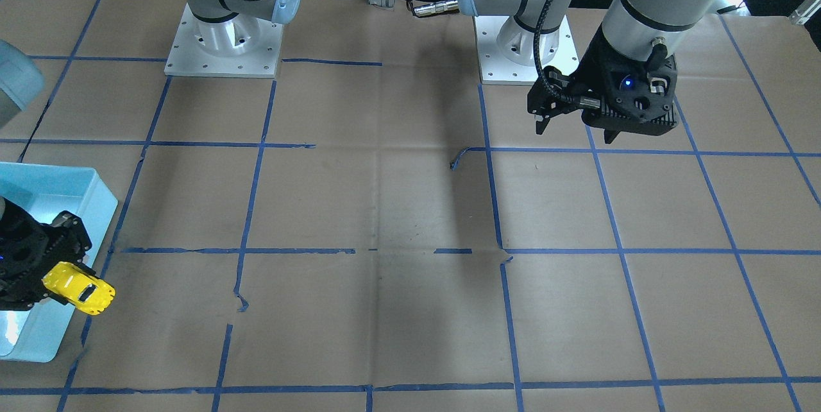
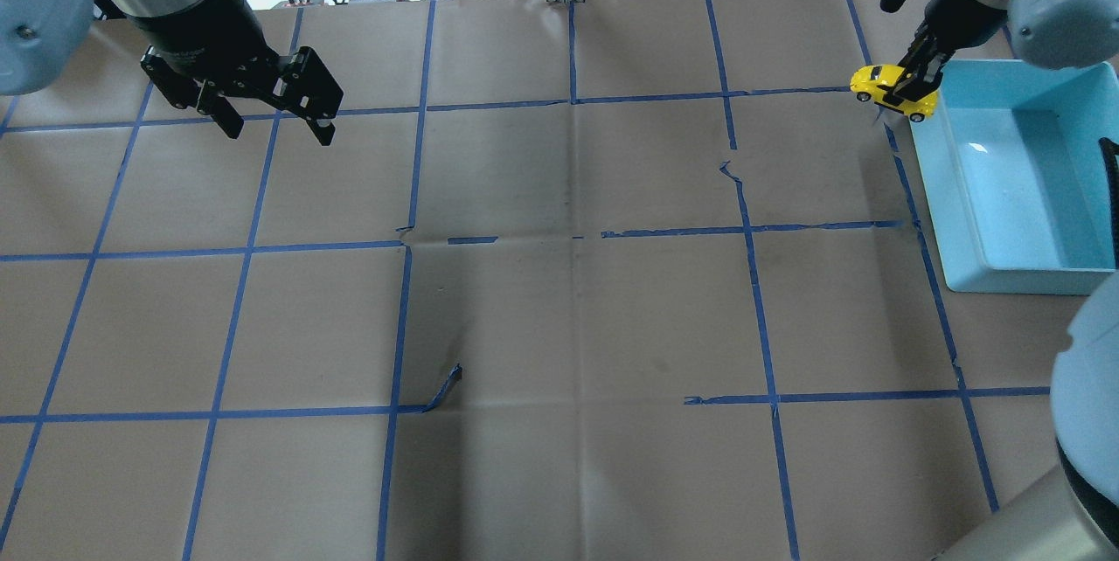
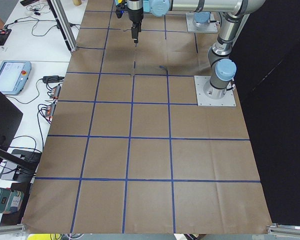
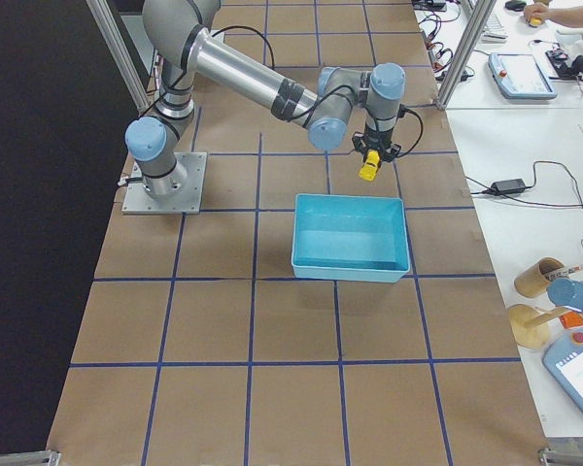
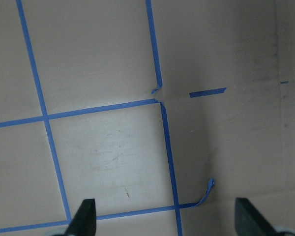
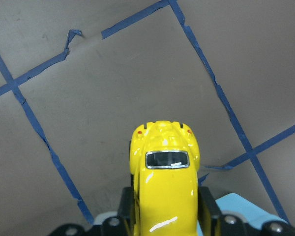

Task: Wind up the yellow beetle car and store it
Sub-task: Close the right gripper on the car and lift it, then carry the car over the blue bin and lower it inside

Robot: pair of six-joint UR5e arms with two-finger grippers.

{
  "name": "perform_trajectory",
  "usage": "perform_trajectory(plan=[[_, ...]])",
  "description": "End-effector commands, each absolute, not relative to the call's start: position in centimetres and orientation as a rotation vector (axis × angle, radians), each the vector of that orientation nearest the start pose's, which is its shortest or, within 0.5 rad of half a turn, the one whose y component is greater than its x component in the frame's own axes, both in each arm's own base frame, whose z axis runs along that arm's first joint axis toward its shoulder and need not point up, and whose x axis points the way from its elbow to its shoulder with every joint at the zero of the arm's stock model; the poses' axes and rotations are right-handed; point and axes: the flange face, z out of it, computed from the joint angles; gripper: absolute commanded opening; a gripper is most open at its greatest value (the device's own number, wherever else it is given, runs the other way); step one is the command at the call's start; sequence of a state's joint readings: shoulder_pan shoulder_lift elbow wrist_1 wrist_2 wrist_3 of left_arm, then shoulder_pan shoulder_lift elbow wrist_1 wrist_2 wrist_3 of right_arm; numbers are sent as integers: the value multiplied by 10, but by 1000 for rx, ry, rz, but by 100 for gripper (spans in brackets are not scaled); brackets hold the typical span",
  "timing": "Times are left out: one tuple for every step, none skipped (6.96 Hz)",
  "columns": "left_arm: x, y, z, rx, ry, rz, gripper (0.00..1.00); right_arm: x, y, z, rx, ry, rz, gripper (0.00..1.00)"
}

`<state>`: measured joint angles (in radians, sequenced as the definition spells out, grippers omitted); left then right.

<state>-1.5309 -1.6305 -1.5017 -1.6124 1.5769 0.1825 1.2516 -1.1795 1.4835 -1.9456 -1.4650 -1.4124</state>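
Right now the right gripper (image 2: 916, 80) is clamped on the yellow beetle car (image 2: 892, 92), its two black fingers (image 6: 207, 209) pressed against the car's flanks while the rounded end with the small dark window pokes out past the fingertips. The car hangs beside the corner of the light-blue bin (image 2: 1005, 279) that lies far from the robot's base and toward the table's middle. From overhead it sits just outside the bin's rim, and the wrist camera looks past the car onto brown paper, with only a sliver of the bin at the bottom edge. In the view from the robot's right, the car dangles under the gripper above the paper just beyond the bin's far wall. The bin stands at the robot's right end of the table (image 2: 568, 308), which is covered in brown paper marked into squares with blue tape (image 2: 245, 251). The left gripper (image 2: 280, 135) hovers well apart from all this, over the far left part of the table. Its jaws are spread wide and nothing is between them. Its wrist camera shows only the paper, the taped grid and a loose tape end (image 5: 207, 191) curling up from a line.
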Motion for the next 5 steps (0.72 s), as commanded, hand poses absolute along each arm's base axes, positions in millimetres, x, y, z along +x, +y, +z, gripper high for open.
perform_trajectory(plan=[[-112,-519,488,224,3131,51,100,-124,-642,376,-1695,2621,-164,15],[-112,-519,488,221,3131,51,100,-167,-630,377,-1753,2581,-165,15],[-112,-519,487,222,3132,53,100,-204,-621,369,-1796,2545,-157,15],[-112,-519,487,222,3132,53,100,-246,-606,337,-1804,2495,-148,15],[-112,-519,487,222,3132,53,100,-247,-597,292,-1764,2439,-100,15]])
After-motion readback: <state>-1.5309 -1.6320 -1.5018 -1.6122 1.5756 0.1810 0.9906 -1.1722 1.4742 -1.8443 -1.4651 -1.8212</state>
